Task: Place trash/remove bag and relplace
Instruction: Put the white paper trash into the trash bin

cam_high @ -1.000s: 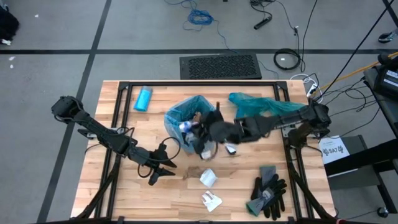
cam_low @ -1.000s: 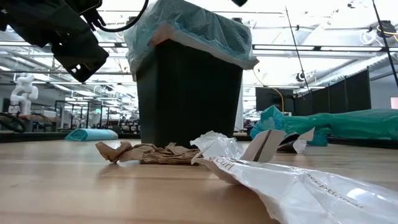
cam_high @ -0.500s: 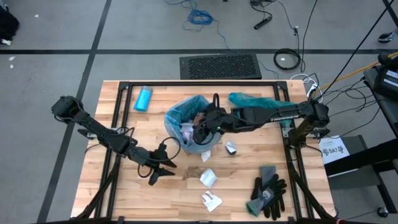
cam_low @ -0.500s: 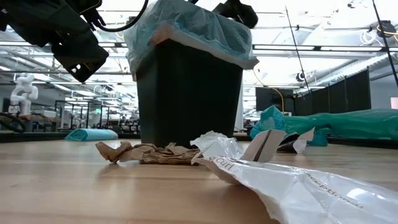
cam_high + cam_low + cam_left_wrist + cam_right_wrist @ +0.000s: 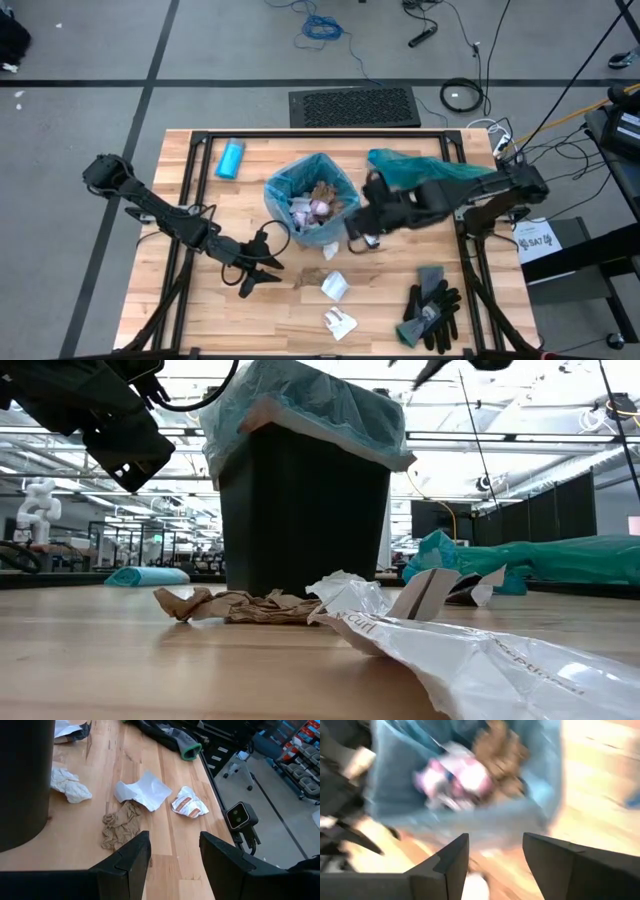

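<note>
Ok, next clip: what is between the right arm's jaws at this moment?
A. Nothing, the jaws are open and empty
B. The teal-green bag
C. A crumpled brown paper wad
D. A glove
A. The right wrist view shows the right gripper with its jaws apart and nothing between them, hanging beside the bin, whose pale blue bag already holds scraps of trash.

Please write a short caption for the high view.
Right gripper open beside the lined bin; scraps remain on the table.
</note>
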`<move>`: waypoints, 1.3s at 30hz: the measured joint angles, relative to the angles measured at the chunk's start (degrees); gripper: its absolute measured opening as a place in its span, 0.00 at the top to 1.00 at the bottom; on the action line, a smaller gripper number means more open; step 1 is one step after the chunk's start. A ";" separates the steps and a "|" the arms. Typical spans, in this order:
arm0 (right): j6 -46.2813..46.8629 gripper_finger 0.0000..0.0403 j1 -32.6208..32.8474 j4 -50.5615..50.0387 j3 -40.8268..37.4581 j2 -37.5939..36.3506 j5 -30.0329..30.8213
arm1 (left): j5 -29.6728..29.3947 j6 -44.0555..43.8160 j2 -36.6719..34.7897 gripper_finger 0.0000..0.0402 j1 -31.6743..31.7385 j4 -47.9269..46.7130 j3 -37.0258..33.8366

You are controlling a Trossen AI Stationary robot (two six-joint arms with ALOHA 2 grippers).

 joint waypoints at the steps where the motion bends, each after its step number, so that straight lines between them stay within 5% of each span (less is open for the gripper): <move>1: 2.19 0.57 1.73 -2.68 0.00 -0.06 0.93 | 0.00 -0.01 0.00 0.57 0.00 0.00 0.00; 7: 18.14 0.60 12.67 -15.23 -2.57 -0.15 6.17 | 0.00 0.00 0.00 0.57 -0.01 0.00 0.00; 14: 29.14 0.59 20.14 -16.30 -12.57 -0.26 2.22 | -0.02 -0.01 0.00 0.57 0.00 0.03 0.00; 20: 16.00 0.57 18.28 0.11 -23.74 -0.46 -8.24 | -0.02 -0.01 0.00 0.57 -0.01 0.02 0.00; 26: 2.14 0.57 13.66 15.54 -33.18 -0.39 -9.80 | -0.02 -0.02 0.00 0.57 0.00 0.02 0.00; 39: -27.41 0.58 -0.05 21.37 -36.26 -0.39 -16.00 | -0.02 -0.01 0.00 0.57 -0.01 0.01 0.00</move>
